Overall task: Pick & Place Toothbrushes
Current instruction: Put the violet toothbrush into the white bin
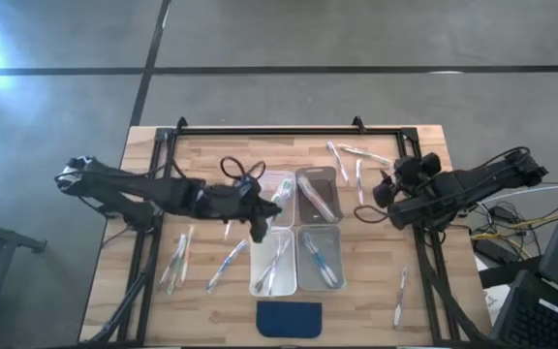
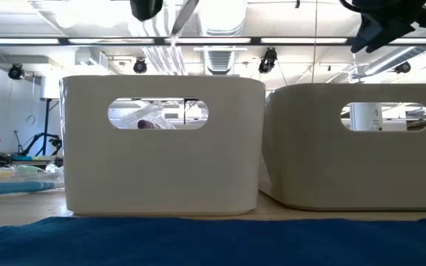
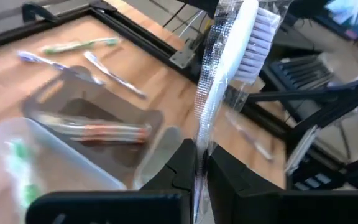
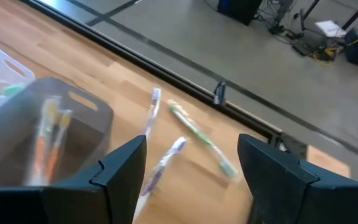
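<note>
My left gripper [image 1: 258,223] hovers above the left pair of clear bins [image 1: 271,260], shut on a wrapped white toothbrush [image 3: 238,46] whose bristle head points away from the fingers. My right gripper [image 4: 191,168] stands open over the table's right side, beside the far right bin [image 1: 318,192], with nothing between its fingers. Under it, three toothbrushes [image 4: 199,139] lie flat on the wood. More toothbrushes lie at the table's left [image 1: 177,257] and near right [image 1: 400,296], and some lie inside the bins [image 1: 320,257]. My left gripper pinches the toothbrush's wrapped handle [image 3: 200,146] between its two fingers, at the end away from the bristles. The brush runs on lengthwise beyond the fingertips, lifted clear of the table and bins. Its bristle head [image 3: 258,37] is the farthest part.
Four clear bins stand in a two-by-two block at the table's middle, the far right one holding orange-marked brushes [image 4: 48,140]. A dark blue pad [image 1: 290,318] lies at the near edge. A black frame rail [image 1: 289,128] runs along the far edge.
</note>
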`<state>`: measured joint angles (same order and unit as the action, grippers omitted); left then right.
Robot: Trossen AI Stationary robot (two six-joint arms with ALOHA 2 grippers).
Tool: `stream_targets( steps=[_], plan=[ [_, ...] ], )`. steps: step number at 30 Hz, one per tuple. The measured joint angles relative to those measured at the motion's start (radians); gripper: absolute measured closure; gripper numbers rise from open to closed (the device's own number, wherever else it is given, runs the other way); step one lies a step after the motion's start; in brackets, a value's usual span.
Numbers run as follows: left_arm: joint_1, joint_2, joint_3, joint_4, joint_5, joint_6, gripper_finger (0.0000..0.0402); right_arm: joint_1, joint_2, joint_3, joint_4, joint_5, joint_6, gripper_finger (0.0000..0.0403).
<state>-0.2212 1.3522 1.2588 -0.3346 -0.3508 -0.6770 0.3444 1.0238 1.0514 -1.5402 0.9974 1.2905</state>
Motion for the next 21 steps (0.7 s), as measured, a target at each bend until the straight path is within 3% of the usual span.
stream_targets(
  steps=[10,16,21],
  plan=[
    [-0.147,0.269,0.276,-0.237,-0.122,-0.315,0.0380,-0.164,-0.129,-0.085,0.001,-0.003,-0.213,0.0179],
    [-0.180,0.441,0.419,-0.269,-0.121,-0.381,0.0380,-0.234,-0.189,-0.131,0.003,-0.003,-0.302,0.0182],
    [-0.204,0.491,0.460,-0.320,-0.146,-0.438,0.0380,-0.245,-0.220,-0.152,0.005,-0.003,-0.341,0.0170]
  ],
)
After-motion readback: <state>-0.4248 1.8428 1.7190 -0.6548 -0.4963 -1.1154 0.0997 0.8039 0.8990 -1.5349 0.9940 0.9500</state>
